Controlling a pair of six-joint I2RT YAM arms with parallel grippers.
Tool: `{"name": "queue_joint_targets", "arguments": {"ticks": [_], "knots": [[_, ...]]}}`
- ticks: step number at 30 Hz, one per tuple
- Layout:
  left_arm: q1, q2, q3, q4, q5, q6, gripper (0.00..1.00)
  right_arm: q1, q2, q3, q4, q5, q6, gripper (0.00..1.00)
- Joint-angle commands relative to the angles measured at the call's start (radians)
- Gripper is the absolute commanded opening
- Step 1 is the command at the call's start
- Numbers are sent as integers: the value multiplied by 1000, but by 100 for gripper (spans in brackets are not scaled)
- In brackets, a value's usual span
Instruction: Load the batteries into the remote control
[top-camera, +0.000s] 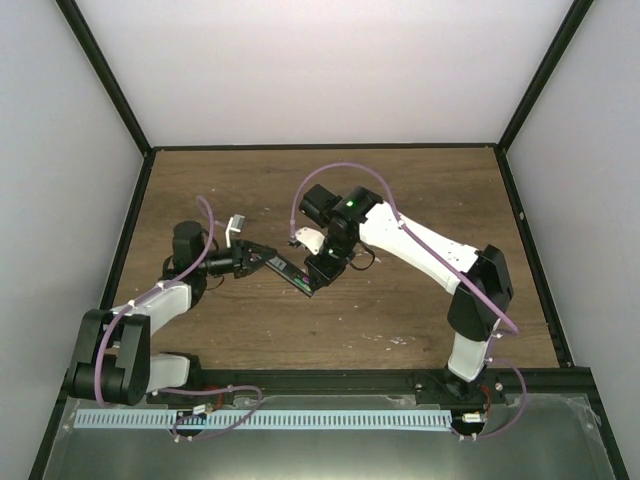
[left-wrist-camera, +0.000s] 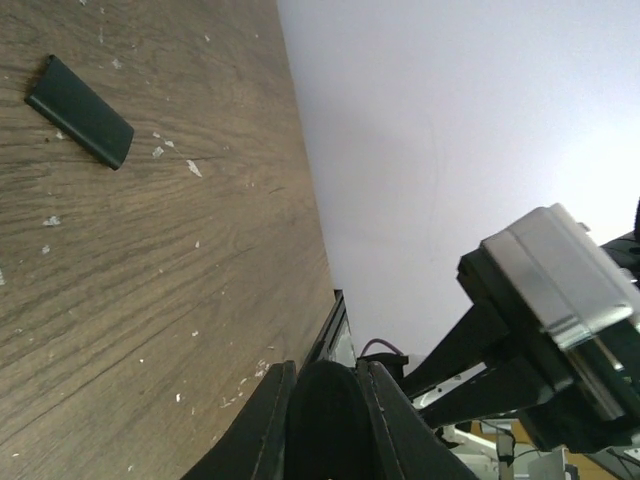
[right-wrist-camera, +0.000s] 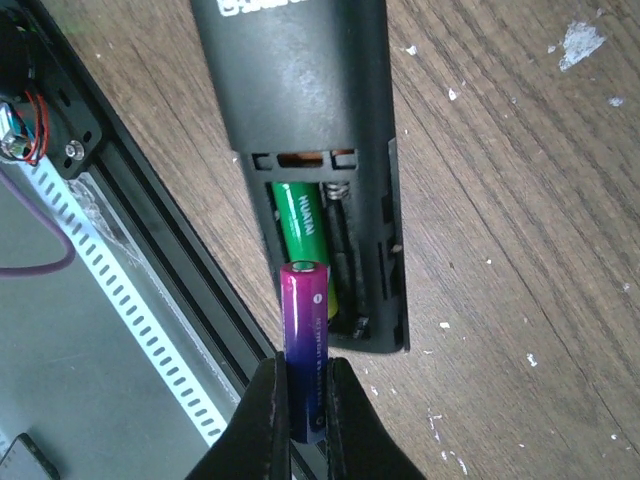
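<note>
One green battery (right-wrist-camera: 303, 225) is sitting in the remote's (right-wrist-camera: 300, 80) bay (right-wrist-camera: 347, 265); my right gripper (right-wrist-camera: 305, 425) is pinching the purple battery (right-wrist-camera: 305, 335) at the bay's end; my left gripper (top-camera: 262, 260) is clamping the remote over the table's (top-camera: 420, 190) middle.

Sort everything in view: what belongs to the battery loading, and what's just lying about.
Job: slim black remote control, bay open; green cylindrical battery, seated in it; purple-blue cylindrical battery, in the right gripper.
Lying about: flat black rectangular piece on the wooden table, perhaps the bay cover; white specks of debris.
</note>
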Motion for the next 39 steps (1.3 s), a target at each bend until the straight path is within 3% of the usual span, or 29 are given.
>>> {"name": "queue_joint_targets", "arguments": {"ticks": [1,27,39], "knots": [[-14,1,26,56,-2,-54,0,10,18,45,-14,15,2,2],[-33,-38,3,49,-4,-72,0,10,79,85,-18,68,20,6],[-35,-48,-12,82,-5,-99,0,10,74,98,-9,61,25,12]]}}
